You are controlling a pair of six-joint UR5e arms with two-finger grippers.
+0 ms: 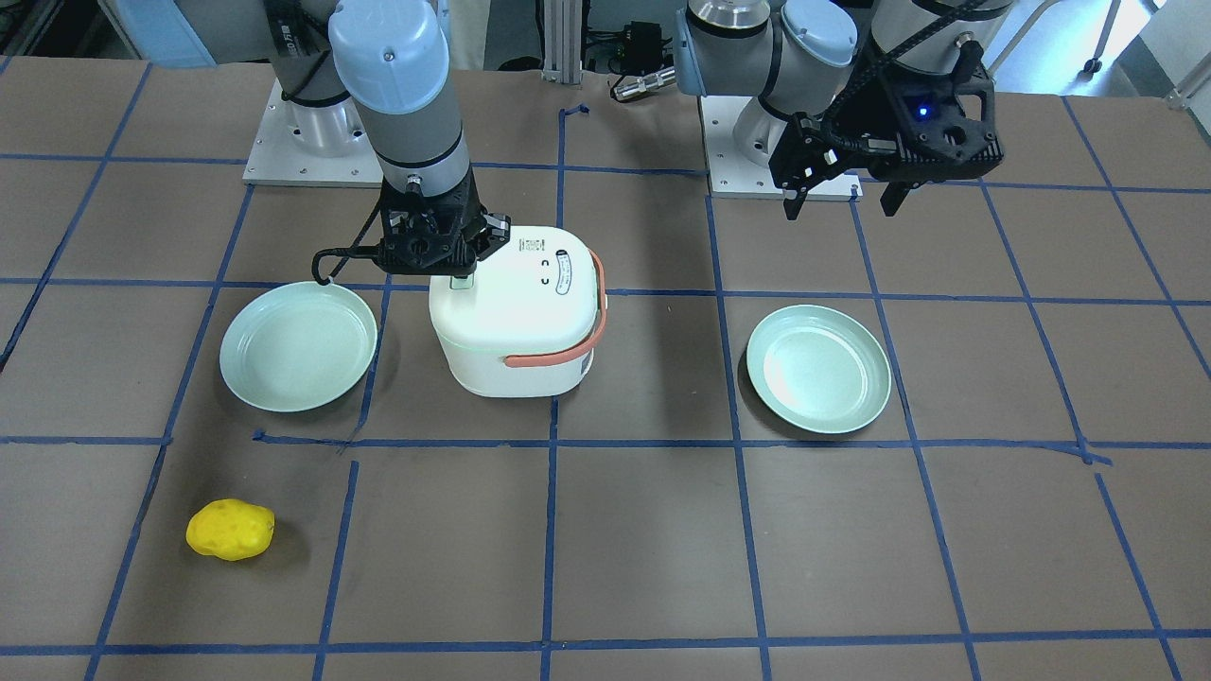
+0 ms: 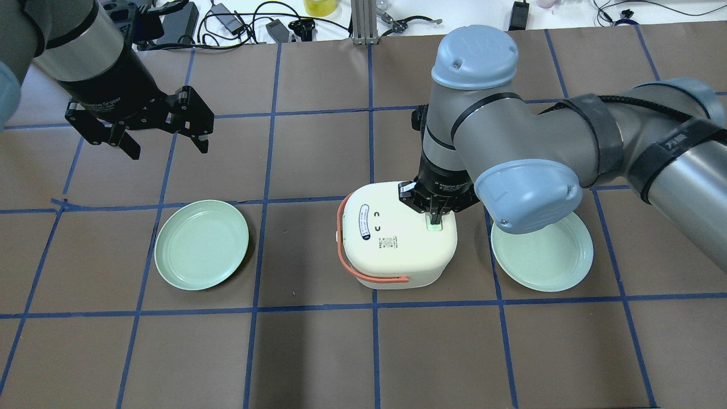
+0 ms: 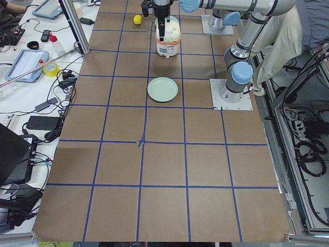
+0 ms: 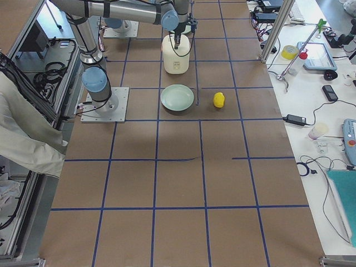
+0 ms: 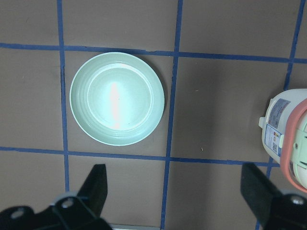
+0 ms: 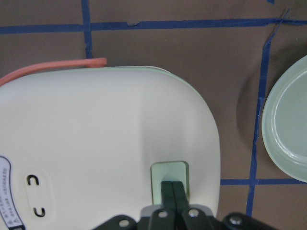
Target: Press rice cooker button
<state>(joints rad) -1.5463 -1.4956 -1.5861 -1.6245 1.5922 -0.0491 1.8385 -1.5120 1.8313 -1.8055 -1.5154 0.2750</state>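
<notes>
A white rice cooker point(image 2: 397, 238) with an orange handle stands mid-table, also in the front view point(image 1: 520, 317). Its pale green button point(image 6: 170, 176) sits on the lid's edge. My right gripper point(image 6: 173, 188) is shut, with its fingertips together pointing down onto the button; it also shows in the overhead view point(image 2: 435, 215) and the front view point(image 1: 461, 270). My left gripper point(image 2: 166, 136) is open and empty, held above the table far to the cooker's left; it also shows in the front view point(image 1: 842, 194).
Two pale green plates lie on either side of the cooker, one point(image 2: 201, 244) on my left, one point(image 2: 542, 255) under my right arm. A yellow lumpy object point(image 1: 230, 530) lies near the table's far edge. Blue tape lines grid the brown table.
</notes>
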